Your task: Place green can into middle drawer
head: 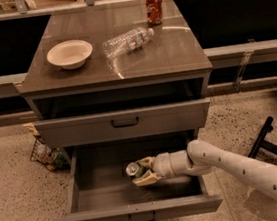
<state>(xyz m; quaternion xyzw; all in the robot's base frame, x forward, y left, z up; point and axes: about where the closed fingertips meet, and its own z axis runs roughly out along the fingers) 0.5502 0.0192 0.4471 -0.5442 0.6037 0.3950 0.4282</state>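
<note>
Green can [133, 169] | long axis near horizontal, silver top leftward | between opening tool [141, 172] fingers | inside open middle drawer [91, 219]

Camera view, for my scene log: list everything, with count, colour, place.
cabinet: 1, grey, centre
bowl: 1, cream, cabinet top left
plastic bottle: 1, clear, lying on cabinet top
red soda can: 1, red, upright, cabinet top back
upper drawer front: 1, grey, black handle, above open drawer
middle drawer: 1, grey, open, at bottom
green can: 1, green, silver top, inside middle drawer
wire basket: 1, dark, floor left of cabinet
arm: 1, white, reaching from right
claw: 1, pale, inside middle drawer, opening around green can
</note>
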